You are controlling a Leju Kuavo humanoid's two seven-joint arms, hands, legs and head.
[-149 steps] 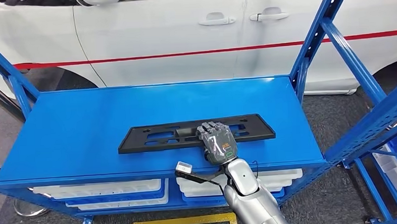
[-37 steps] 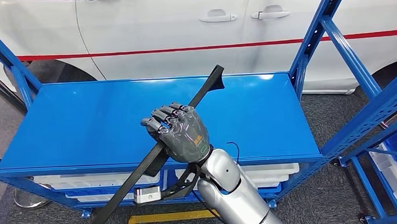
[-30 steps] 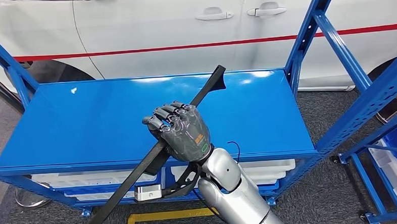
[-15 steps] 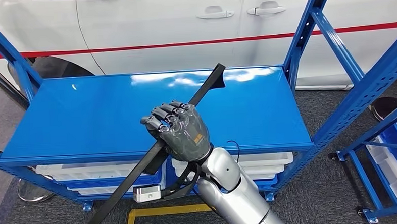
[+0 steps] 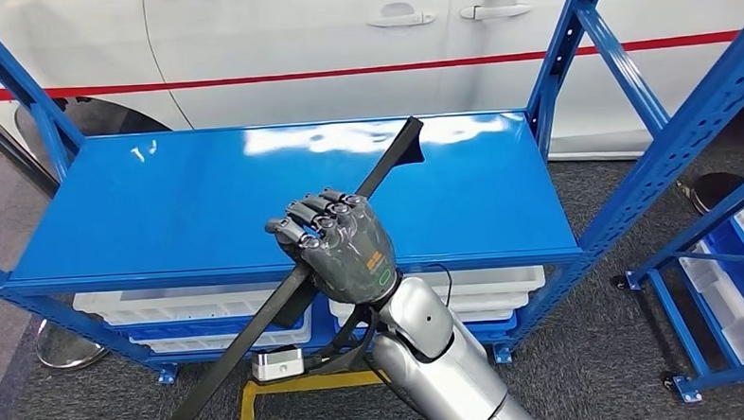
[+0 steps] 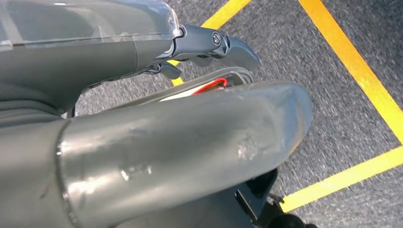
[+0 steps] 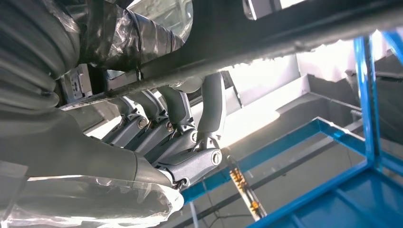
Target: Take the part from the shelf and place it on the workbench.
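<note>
The part (image 5: 381, 172) is a long black plastic strip. My right hand (image 5: 341, 249) grips it near its middle and holds it above the blue shelf top (image 5: 160, 210). It is tilted, with its upper end over the shelf and its lower end down past the shelf's front edge. In the right wrist view the fingers (image 7: 190, 118) wrap around the dark part (image 7: 285, 28). My left hand (image 6: 166, 137) hangs over the grey floor and holds nothing.
A white car (image 5: 294, 33) stands right behind the shelf. Blue uprights (image 5: 570, 50) frame the shelf, and white bins (image 5: 164, 304) sit under its top. Another blue rack (image 5: 721, 252) stands at the right. Yellow floor lines (image 5: 291, 384) lie below my arm.
Five seconds ago the part lay flat on the shelf under my right hand; now it is lifted and tilted. Over the last second the whole view has shifted while the grip stayed the same.
</note>
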